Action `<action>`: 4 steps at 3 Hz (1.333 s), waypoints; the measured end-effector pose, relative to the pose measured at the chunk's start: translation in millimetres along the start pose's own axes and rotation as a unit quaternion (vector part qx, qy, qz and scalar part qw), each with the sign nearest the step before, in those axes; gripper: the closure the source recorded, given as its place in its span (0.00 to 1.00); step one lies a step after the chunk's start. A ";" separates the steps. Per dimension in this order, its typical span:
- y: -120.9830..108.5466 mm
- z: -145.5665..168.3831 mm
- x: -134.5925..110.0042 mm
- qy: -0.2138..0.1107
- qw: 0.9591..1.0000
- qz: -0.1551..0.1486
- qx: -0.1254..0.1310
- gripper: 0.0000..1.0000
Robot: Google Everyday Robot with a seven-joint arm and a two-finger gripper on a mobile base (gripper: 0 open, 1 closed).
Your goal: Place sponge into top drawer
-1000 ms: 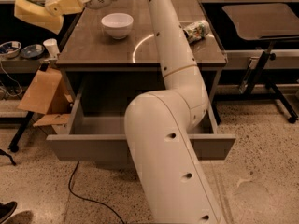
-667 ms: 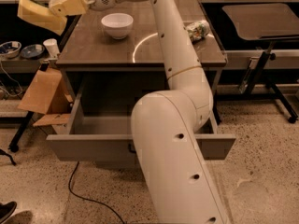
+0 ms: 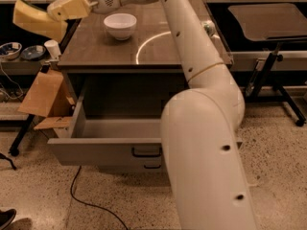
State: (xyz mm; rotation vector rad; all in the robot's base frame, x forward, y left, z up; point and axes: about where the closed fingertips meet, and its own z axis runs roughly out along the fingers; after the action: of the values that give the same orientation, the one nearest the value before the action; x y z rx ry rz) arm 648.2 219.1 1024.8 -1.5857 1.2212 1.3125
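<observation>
My gripper point(image 3: 42, 14) is at the top left, past the left edge of the dark tabletop point(image 3: 100, 49) and to the left of the white bowl point(image 3: 120, 25). It is higher than the top drawer and off to its left. I can make out the sponge, and it is held in the gripper. The top drawer point(image 3: 96, 150) is pulled wide open below the tabletop, and the part of its grey inside point(image 3: 120, 127) that shows is bare. Its dark bar handle point(image 3: 146, 152) is just left of my arm.
My large white arm point(image 3: 206, 128) crosses the table and hides the drawer's right half. A crushed can point(image 3: 209, 28) peeks out behind the arm. The lower drawer handle point(image 3: 152, 166) is below. Cardboard point(image 3: 43, 94) leans at the left, bowls point(image 3: 21, 51) sit on a left shelf, and a cable point(image 3: 81, 195) lies on the floor.
The lower part of my arm has swung to the right and now covers most of the can. The gripper has stayed near the table's far left corner, at about the same height.
</observation>
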 end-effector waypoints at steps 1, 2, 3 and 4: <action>30.7 -27.3 -18.9 -0.021 0.999 -0.006 0.026 1.00; 67.4 -55.5 -48.6 -0.055 0.995 -0.033 0.078 1.00; 91.0 -78.8 -41.4 -0.081 0.988 -0.022 0.133 1.00; 101.1 -110.4 24.2 -0.080 0.979 0.035 0.185 1.00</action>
State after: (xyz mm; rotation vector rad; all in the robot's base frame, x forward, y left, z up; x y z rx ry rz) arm 583.2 82.1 1028.0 -1.1632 1.3385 1.1497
